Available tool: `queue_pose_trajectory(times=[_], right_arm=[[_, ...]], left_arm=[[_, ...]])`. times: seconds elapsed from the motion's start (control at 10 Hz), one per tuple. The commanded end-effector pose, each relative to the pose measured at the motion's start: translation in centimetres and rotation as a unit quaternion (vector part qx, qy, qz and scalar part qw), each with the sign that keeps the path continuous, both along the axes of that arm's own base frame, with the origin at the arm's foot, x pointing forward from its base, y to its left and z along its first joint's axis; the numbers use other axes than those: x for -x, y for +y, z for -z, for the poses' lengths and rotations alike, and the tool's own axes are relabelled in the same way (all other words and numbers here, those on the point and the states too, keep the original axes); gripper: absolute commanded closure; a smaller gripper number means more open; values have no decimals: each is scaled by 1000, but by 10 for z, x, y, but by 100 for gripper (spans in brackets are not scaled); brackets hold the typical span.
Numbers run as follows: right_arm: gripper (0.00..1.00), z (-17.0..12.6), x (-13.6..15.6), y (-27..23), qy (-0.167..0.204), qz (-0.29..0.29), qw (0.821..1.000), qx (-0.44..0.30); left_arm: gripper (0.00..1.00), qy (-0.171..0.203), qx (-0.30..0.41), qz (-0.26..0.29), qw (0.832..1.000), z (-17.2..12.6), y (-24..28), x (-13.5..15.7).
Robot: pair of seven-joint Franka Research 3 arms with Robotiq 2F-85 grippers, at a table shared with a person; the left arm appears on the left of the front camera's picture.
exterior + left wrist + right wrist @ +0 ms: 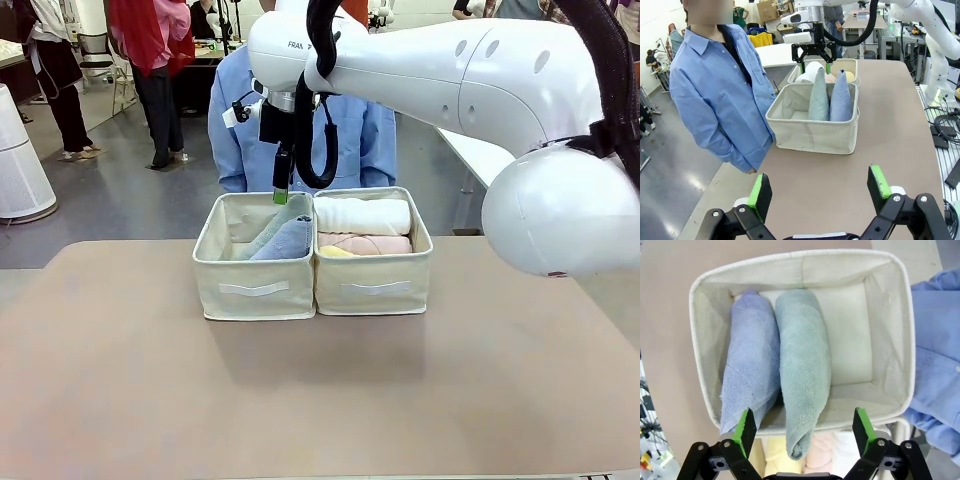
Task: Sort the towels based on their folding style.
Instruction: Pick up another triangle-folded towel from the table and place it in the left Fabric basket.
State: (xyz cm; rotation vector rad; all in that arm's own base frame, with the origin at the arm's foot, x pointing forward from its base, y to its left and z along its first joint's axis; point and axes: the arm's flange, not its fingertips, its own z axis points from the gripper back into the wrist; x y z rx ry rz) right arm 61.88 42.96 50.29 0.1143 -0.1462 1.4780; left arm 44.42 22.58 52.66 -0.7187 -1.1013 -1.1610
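With both cone towels seated in the left bin (254,290), the step in hand is judged to be a clean withdrawal of the right gripper (804,426). Its fingers (746,425) are spread wide and hold nothing. A straight lift is advised, so that no pad catches the cone tips or the bin rim.

In the front view the two bins stand at the tabletop (320,400) centre, touching side by side. Two cones are counted in the left bin: the lavender-blue cone (750,370) and the grey-green cone (802,365), lying pressed together.

At 3 o'clock of these, in the right bin (372,285), three rolls can be counted: yellow roll (334,252), pink roll (368,243), white roll (362,215).

The left gripper (821,192) is held over bare tabletop, fingers spread and empty.
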Motion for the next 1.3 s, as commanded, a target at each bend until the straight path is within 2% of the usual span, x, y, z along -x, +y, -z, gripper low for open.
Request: queue_pose_trajectory(times=[0.0,0.3,0.4,0.5,0.6,0.7,0.8,1.0,1.2], right_arm=[[0,-4,-3,2,1,-10,1000,-10],[0,-6,-2,1,-1,0,1000,0],[0,-23,17,-4,34,6,999,8],[0,-53,57,-28,24,2,998,55],[0,-82,97,-75,15,37,995,95],[0,-101,131,-129,-5,93,990,102],[0,-105,160,-190,-3,153,983,105],[0,-93,190,-274,2,223,971,88],[0,-81,202,-321,1,244,968,65]], left_arm=[[0,-2,-4,1,1000,0,1,3],[0,-2,-4,1,1000,0,1,3],[0,-2,-4,1,1000,0,1,3],[0,-2,-4,1,1000,0,1,3],[0,-2,-4,1,1000,0,1,3],[0,-2,-4,1,1000,0,1,3],[0,-2,-4,1,1000,0,1,3],[0,-2,-4,1,1000,0,1,3],[0,-2,-4,1,1000,0,1,3]])
